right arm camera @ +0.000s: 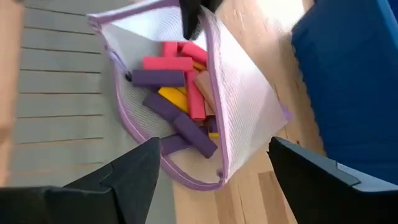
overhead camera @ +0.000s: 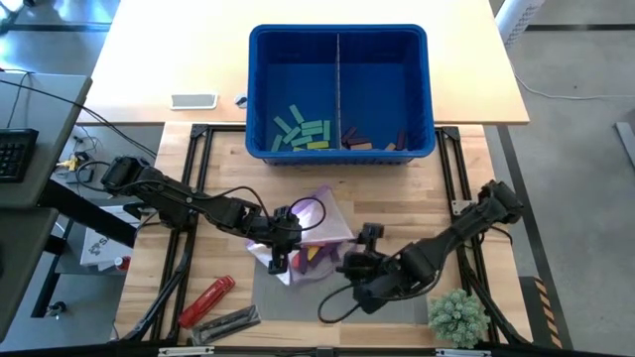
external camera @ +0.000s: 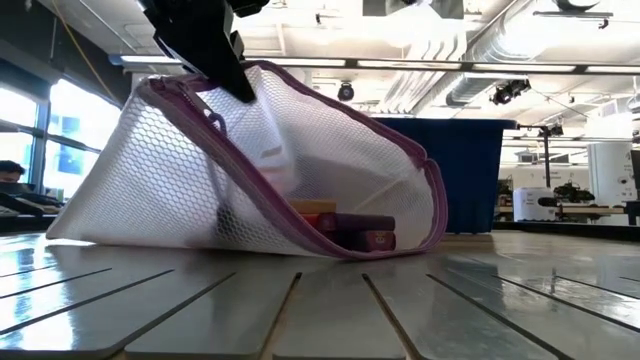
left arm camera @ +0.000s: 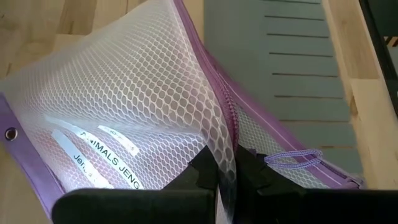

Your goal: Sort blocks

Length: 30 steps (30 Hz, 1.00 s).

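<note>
left gripper (left arm camera: 227,180) fingers pinch the mesh bag (overhead camera: 316,233) edge at frame centre; the blocks (right arm camera: 177,106) lie inside, just beyond the spread right gripper (right arm camera: 211,177) fingers.

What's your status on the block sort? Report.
Left gripper shut on mesh bag, holding it open. Right gripper open, facing bag mouth. Blocks inside bag. Nothing blocking.
</note>
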### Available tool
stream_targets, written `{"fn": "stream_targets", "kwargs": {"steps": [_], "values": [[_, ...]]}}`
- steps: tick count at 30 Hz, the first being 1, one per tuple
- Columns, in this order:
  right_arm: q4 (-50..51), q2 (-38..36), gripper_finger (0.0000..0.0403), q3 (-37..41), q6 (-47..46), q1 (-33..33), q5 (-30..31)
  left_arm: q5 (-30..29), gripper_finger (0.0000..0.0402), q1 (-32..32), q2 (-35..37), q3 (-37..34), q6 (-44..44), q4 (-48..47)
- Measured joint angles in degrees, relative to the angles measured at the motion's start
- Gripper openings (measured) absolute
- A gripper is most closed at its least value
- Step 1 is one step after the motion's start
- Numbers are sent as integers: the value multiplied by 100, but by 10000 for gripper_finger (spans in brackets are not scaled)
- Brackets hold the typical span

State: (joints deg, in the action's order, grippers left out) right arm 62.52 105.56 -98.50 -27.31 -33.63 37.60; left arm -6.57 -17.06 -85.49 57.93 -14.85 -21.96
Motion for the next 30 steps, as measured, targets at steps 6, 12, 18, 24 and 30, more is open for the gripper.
{"fn": "stream_targets", "kwargs": {"steps": [6,12,18,24,30], "values": [[-739,340,286,638,-533,210,138,-8,0,7,0,0,-6,174],[-1160,330,286,1765,-1784,807,227,-8,0,4,0,0,-545,166],[-1943,322,283,2352,-260,1481,-446,103,0,7,0,0,-832,182],[-2096,91,218,2363,-222,1960,-851,260,7,16,0,0,-1019,176],[-2078,-81,90,2363,-46,2266,-1494,821,62,171,15,99,-1061,-106]]}}
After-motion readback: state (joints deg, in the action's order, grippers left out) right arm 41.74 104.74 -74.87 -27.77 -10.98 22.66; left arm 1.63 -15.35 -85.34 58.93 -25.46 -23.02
